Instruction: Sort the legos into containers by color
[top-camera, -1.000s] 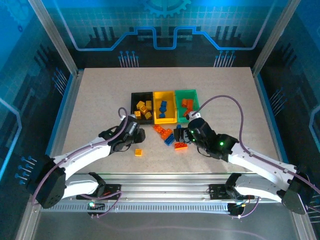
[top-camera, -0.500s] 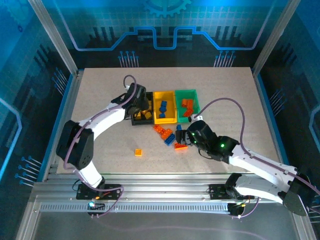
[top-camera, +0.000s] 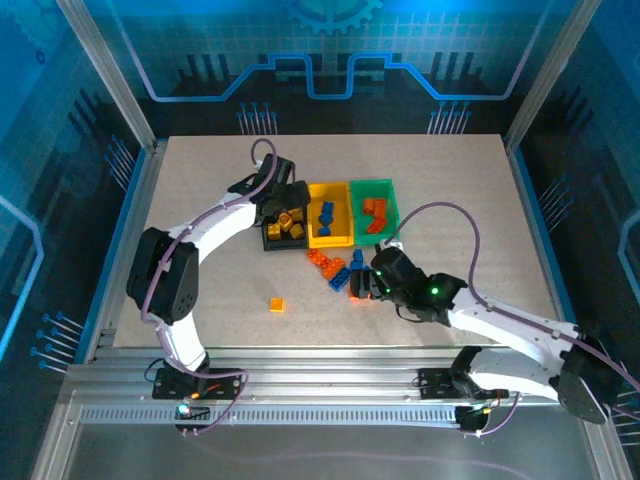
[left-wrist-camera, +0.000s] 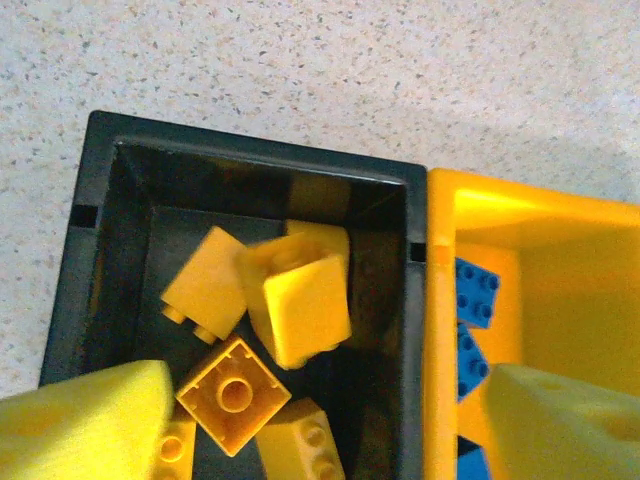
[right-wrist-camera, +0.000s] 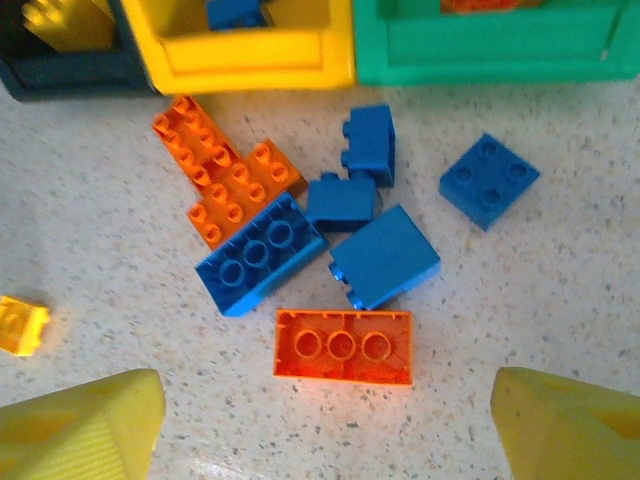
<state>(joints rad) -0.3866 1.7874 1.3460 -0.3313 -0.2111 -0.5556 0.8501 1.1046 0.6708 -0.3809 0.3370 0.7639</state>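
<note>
My left gripper (left-wrist-camera: 330, 430) hangs open over the black bin (left-wrist-camera: 100, 200), which holds several yellow legos; one yellow brick (left-wrist-camera: 300, 305) lies tilted on the others. In the top view the left gripper (top-camera: 283, 205) is above that black bin (top-camera: 285, 246). Beside it stand the yellow bin (top-camera: 330, 243) with blue bricks and the green bin (top-camera: 373, 182) with orange ones. My right gripper (right-wrist-camera: 330, 420) is open above an upturned orange brick (right-wrist-camera: 343, 346), its fingers wide on either side and not touching. Blue bricks (right-wrist-camera: 258, 255) and an orange plate (right-wrist-camera: 225, 175) lie just beyond it.
A lone yellow brick (top-camera: 276, 304) sits on the table left of the pile, also at the left edge of the right wrist view (right-wrist-camera: 20, 326). A separate blue square brick (right-wrist-camera: 488, 180) lies near the green bin's front wall (right-wrist-camera: 500, 45). Metal frame posts ring the table.
My left arm has swung from the near table up to the black bin and now hovers over it. My right gripper has come down lower over the loose pile.
</note>
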